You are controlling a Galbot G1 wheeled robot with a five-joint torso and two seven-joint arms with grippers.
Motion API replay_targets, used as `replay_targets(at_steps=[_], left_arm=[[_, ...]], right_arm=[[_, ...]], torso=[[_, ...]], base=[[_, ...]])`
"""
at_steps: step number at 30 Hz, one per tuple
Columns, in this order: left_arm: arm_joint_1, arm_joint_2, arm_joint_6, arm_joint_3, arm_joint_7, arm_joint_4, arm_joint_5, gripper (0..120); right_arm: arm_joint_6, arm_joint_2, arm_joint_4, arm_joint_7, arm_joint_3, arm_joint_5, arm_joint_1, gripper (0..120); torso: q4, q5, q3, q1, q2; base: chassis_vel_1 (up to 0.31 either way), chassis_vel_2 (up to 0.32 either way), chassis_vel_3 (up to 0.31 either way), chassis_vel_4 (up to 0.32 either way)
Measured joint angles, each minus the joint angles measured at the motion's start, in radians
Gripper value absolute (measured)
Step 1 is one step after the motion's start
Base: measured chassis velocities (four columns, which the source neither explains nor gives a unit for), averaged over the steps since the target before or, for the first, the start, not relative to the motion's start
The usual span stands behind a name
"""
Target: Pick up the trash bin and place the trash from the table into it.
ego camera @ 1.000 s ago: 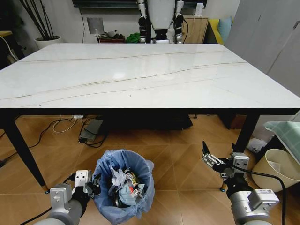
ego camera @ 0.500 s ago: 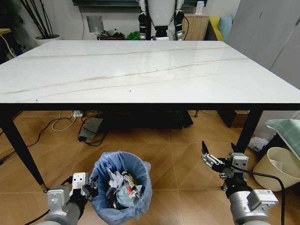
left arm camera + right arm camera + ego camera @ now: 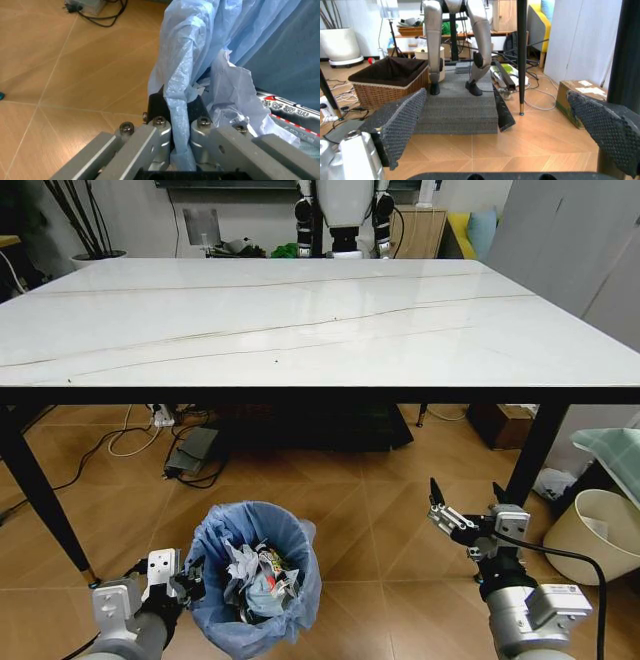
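- Risk, as a judgement: hold taken on thin plastic only, so liner could slide off the rim, stretch or tear under the load, dropping the trash bin (image 3: 255, 575) or tipping it over.
- Further risk: bin hangs to one side of the left hand (image 3: 186, 585), gripped at a single point of the rim; any swing or tilt could spill the trash (image 3: 258, 575) onto the floor (image 3: 380, 510).
- Further risk: bin low, beside and just in front of the left hand, with the bench (image 3: 300, 320) edge above and ahead; a lift straight up and forward could catch the rim on that dark edge.
- Left hand: closed tight on the crinkled light-blue bag (image 3: 176, 86) at the bin's near rim, fingers (image 3: 155, 108) pinching a fold of plastic between them; whether the hard rim also sits inside the pinch cannot be told.
- Trash: crumpled white paper and red-and-yellow wrappers piled inside the bin, just past the left hand's fingertips.
- Bench top, well above and ahead of both hands: bare marble-look surface, no litter seen.
- Right hand (image 3: 465, 525): spread wide, gripping nothing, touching nothing, held over the floor well apart from the bin, near a black bench leg (image 3: 530, 455).
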Motion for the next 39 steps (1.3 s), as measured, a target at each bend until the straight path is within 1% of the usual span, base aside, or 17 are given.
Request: replay_targets(at_steps=[2, 7, 10, 12, 19, 23, 24, 27, 28, 30, 31, 32, 36, 37, 39], left_arm=[[-0.001, 0.0, 0.0, 0.002, 0.0, 0.0, 0.0, 0], [-0.001, -0.002, 0.0, 0.003, -0.001, 0.0, 0.001, 0], [-0.001, -0.005, 0.0, 0.002, -0.005, 0.0, 0.0, 0], [-0.002, -0.007, 0.0, 0.002, -0.008, 0.0, -0.002, 0], [-0.008, -0.017, 0.0, 0.0, -0.064, 0.014, -0.05, 0], [-0.014, -0.023, 0.0, 0.001, -0.085, 0.021, -0.066, 0], [-0.014, -0.023, 0.0, 0.001, -0.085, 0.021, -0.066, 0], [-0.021, -0.04, 0.0, 0.005, -0.156, 0.042, -0.091, 0], [-0.021, -0.04, 0.0, 0.005, -0.156, 0.042, -0.091, 0], [-0.024, -0.053, 0.0, 0.003, -0.208, 0.071, -0.104, 0], [-0.024, -0.053, 0.0, 0.003, -0.208, 0.071, -0.104, 0], [-0.026, -0.059, -0.001, -0.001, -0.22, 0.09, -0.107, 0], [-0.03, -0.065, -0.006, -0.009, -0.228, 0.119, -0.108, 0], [-0.035, -0.069, -0.014, -0.015, -0.225, 0.142, -0.108, 0], [-0.044, -0.077, -0.036, -0.018, -0.177, 0.187, -0.091, 0]], right_arm=[[0.001, 0.0, 0.0, 0.0, -0.002, -0.001, 0.0, 100], [0.001, 0.0, 0.0, 0.0, -0.004, -0.003, -0.001, 100], [0.002, -0.001, 0.0, 0.0, -0.004, -0.004, 0.0, 100], [0.002, -0.001, 0.0, 0.0, -0.004, -0.005, 0.0, 100], [0.006, 0.0, 0.0, -0.001, -0.006, -0.009, -0.003, 100], [0.007, 0.001, 0.0, -0.001, -0.007, -0.01, -0.002, 100], [0.007, 0.001, 0.0, -0.001, -0.007, -0.01, -0.002, 100], [0.008, 0.001, 0.0, -0.002, -0.007, -0.011, -0.001, 100], [0.008, 0.001, 0.0, -0.002, -0.007, -0.011, -0.001, 100], [0.009, 0.002, 0.0, -0.002, -0.007, -0.011, 0.001, 100], [0.009, 0.002, 0.0, -0.002, -0.007, -0.011, 0.001, 100], [0.011, 0.002, 0.0, -0.002, -0.007, -0.011, 0.002, 100], [0.013, 0.003, 0.0, -0.003, -0.007, -0.011, 0.003, 100], [0.013, 0.003, 0.0, -0.003, -0.007, -0.011, 0.004, 100], [0.013, 0.002, 0.0, -0.003, -0.008, -0.011, 0.006, 100]], torso=[[0.0, 0.0, -0.009, -0.003, -0.011], [0.0, 0.0, -0.02, -0.006, -0.026], [0.0, 0.0, -0.034, -0.009, -0.043], [0.0, 0.0, -0.037, -0.01, -0.046], [0.0, 0.0, -0.062, -0.017, -0.078], [0.0, 0.0, -0.072, -0.018, -0.091], [0.0, 0.0, -0.072, -0.018, -0.091], [0.0, 0.0001, -0.075, -0.018, -0.095], [0.0, 0.0001, -0.075, -0.018, -0.095], [0.0, 0.0001, -0.075, -0.018, -0.096], [0.0, 0.0001, -0.075, -0.018, -0.096], [0.0, 0.0001, -0.074, -0.018, -0.096], [0.0, 0.0, -0.074, -0.018, -0.095], [0.0, 0.0, -0.073, -0.018, -0.094], [0.0, 0.0, -0.072, -0.018, -0.092]], base=[[0.0, 0.0, 0.0, 0.0], [0.0, 0.0, 0.0, 0.0], [0.0, 0.0, 0.0, 0.0], [0.0, 0.0, 0.0, 0.0], [0.0, 0.0, 0.0, 0.0], [0.0, 0.0, 0.0, 0.0], [0.0, 0.0, 0.0, 0.0], [0.0, 0.0, 0.0, 0.0], [0.0, 0.0, 0.0, 0.0], [0.0, 0.0, 0.0, 0.0], [0.0, 0.0, 0.0, 0.0], [0.0, 0.0, 0.0, 0.0], [0.0, 0.0, 0.0, 0.0], [0.0, 0.0, 0.0, 0.0], [0.0, 0.0, 0.0, 0.0]])
